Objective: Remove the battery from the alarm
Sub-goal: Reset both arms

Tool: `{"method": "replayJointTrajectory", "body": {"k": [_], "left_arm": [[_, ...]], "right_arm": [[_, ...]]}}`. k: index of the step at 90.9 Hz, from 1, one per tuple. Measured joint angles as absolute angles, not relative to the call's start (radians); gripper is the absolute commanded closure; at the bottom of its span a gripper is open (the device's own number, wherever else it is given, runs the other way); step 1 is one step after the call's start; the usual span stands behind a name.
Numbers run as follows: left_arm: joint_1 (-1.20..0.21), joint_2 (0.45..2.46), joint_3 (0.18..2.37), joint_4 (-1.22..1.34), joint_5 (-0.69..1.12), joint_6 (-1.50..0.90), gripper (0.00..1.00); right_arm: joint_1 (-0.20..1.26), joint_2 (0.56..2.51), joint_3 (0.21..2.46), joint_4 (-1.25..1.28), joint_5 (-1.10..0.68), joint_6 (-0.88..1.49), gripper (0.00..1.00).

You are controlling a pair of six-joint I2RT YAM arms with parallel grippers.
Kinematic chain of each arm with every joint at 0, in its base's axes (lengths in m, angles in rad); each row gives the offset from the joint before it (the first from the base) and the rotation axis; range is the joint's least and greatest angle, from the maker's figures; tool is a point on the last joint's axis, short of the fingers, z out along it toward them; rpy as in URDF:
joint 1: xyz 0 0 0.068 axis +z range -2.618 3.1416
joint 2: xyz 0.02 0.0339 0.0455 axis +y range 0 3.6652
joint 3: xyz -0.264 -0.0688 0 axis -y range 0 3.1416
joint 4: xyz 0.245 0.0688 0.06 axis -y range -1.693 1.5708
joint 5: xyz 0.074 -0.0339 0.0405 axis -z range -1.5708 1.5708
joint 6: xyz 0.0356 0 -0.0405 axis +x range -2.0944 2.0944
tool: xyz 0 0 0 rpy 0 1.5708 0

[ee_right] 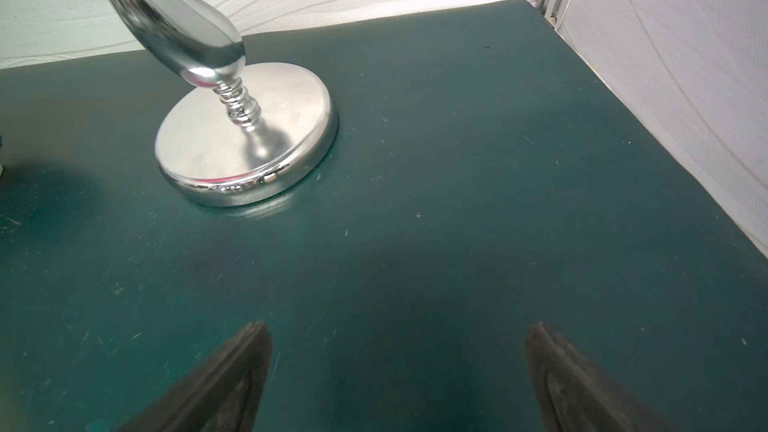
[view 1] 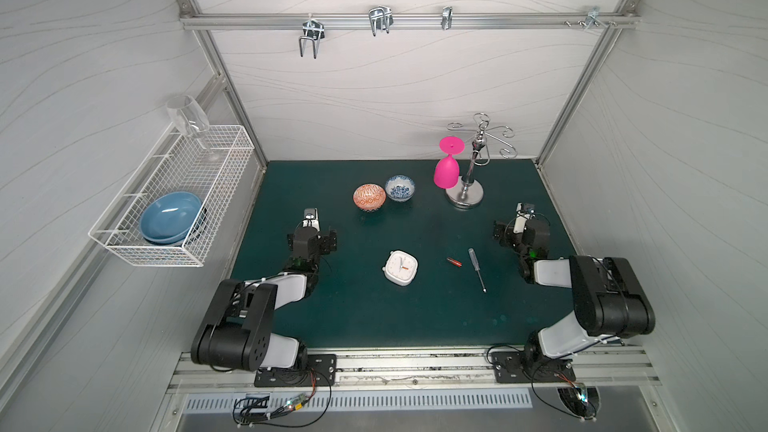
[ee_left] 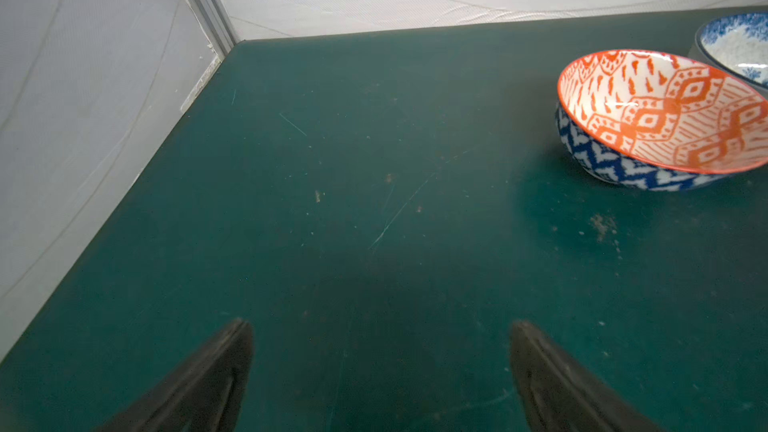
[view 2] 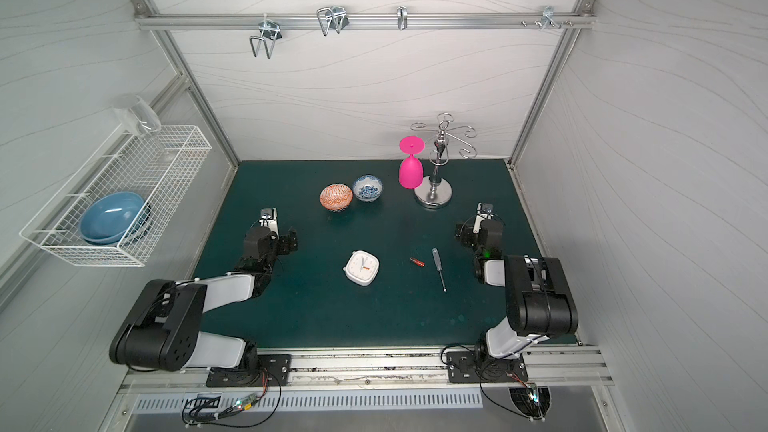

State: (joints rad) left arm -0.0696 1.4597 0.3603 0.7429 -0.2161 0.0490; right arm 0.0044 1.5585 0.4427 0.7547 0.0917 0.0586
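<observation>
The alarm (view 1: pixel 400 268) (view 2: pixel 362 268), a small white rounded-square clock, lies dial up near the middle of the green mat. To its right the battery (view 1: pixel 454 262) (view 2: pixel 417 262), a tiny red-orange cylinder, lies loose on the mat, apart from the alarm. My left gripper (ee_left: pixel 381 326) (view 1: pixel 314 238) hovers open over bare mat to the left of the alarm, with nothing between its fingers. At the far right my right gripper (ee_right: pixel 399 328) (view 1: pixel 519 234) is open and empty too. Neither wrist view shows the alarm or the battery.
A clear-handled screwdriver (view 1: pixel 476 269) lies just right of the battery. Behind stand an orange patterned bowl (view 1: pixel 369 197) (ee_left: pixel 665 118), a blue-and-white bowl (view 1: pixel 400 188), and a chrome stand (view 1: pixel 465 195) (ee_right: pixel 245 135) holding an upturned pink glass (view 1: pixel 446 168). A wire basket (view 1: pixel 216 147) hangs on the left wall.
</observation>
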Motion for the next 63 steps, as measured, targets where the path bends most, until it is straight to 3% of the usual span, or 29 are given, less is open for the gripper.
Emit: {"method": "replayJointTrajectory", "body": {"k": [13, 63], "left_arm": [[-0.014, 1.552, 0.343, 0.820, -0.151, 0.038, 0.00], [0.025, 1.553, 0.387, 0.819, -0.092, -0.004, 0.00]], "right_arm": [[0.004, 1.559, 0.443, 0.755, 0.092, 0.059, 0.01], [0.004, 1.559, 0.443, 0.755, 0.092, 0.059, 0.01]]}}
